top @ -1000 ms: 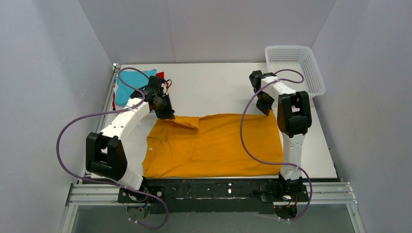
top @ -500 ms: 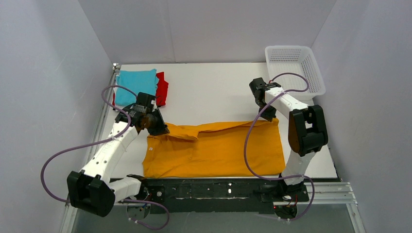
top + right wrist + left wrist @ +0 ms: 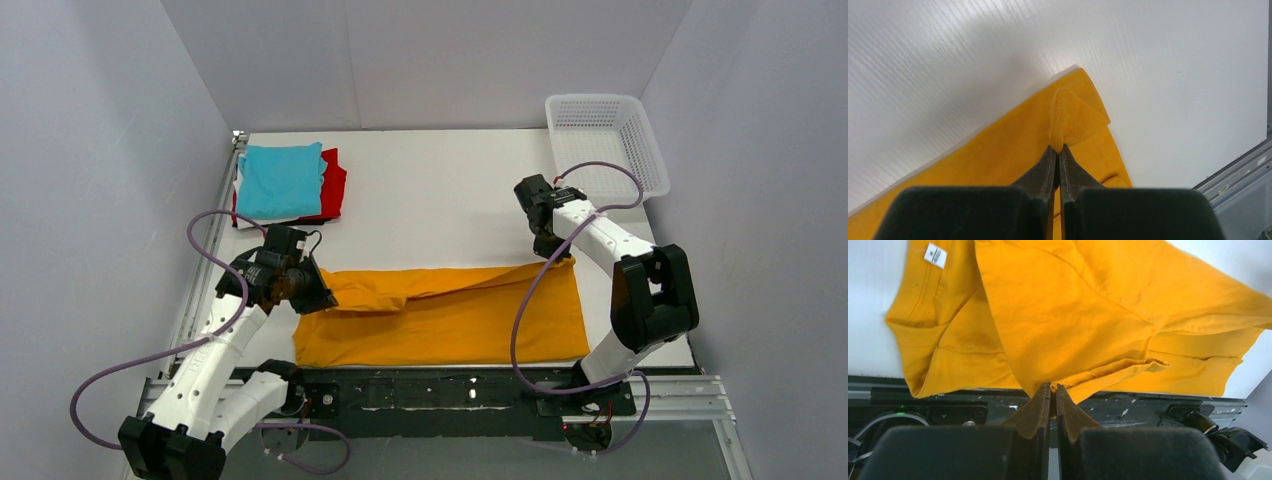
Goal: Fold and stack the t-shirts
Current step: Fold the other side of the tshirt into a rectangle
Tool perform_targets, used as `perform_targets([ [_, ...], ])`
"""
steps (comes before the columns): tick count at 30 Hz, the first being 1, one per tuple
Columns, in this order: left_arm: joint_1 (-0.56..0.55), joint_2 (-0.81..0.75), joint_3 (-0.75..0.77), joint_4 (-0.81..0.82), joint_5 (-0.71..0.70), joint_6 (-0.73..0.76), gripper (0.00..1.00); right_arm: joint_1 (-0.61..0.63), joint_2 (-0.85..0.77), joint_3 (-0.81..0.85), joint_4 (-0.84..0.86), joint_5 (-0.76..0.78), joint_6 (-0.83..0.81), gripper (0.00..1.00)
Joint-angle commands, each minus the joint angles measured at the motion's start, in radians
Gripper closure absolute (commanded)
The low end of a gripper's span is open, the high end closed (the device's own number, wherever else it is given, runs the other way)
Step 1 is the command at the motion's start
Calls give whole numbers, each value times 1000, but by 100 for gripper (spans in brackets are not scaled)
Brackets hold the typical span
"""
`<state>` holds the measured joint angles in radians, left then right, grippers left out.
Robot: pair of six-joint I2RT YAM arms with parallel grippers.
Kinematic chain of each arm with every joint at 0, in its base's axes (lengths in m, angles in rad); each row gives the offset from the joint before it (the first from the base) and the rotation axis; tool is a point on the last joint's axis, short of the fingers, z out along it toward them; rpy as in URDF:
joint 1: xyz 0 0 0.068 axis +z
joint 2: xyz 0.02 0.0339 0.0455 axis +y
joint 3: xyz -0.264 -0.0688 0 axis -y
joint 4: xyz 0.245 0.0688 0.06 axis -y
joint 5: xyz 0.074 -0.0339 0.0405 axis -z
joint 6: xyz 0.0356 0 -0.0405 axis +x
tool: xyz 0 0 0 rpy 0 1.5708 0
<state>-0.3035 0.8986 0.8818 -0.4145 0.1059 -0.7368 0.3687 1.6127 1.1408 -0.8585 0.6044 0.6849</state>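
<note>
Since a second ago, when the mustard-orange t-shirt (image 3: 440,320) lay spread wide, its far edge has been drawn toward the near side and laid over the body. It now lies as a narrower band across the near part of the table (image 3: 440,190), doubled lengthwise, with the upper layer slack and rumpled toward the left. I judge the first lengthwise fold nearly made but not yet let go. Both arms have swung nearer to do it. The left gripper (image 3: 318,292) has its fingers pressed together on a fold of cloth at the shirt's left end, and the right gripper (image 3: 553,250) is likewise closed on the hem corner at the far right. The left arm's retreat has uncovered the stack in the far-left corner. Counted, there is one table, one orange shirt, two arms and one white mesh basket (image 3: 605,140) at the far right. The one stack shows a turquoise shirt (image 3: 282,180) on top and a red shirt (image 3: 335,185) beneath. Thin pale and dark edges under those are too slight to count.
</note>
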Motion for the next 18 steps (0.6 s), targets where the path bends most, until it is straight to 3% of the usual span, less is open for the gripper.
perform_targets([
  [1,-4,-36,-50,-150,22,-5,100,18,-54,-48,9,11,21,98],
  [12,-4,-118,-203,-181,48,-20,100,48,-82,-148,24,1,66,93],
  [14,-5,-119,-234,-182,47,-26,100,53,-87,-165,22,-1,79,88],
  [16,-4,-123,-253,-182,56,-31,99,64,-99,-187,19,-6,97,75],
  [18,-4,-129,-264,-186,62,-38,87,73,-120,-213,-8,-6,132,67],
])
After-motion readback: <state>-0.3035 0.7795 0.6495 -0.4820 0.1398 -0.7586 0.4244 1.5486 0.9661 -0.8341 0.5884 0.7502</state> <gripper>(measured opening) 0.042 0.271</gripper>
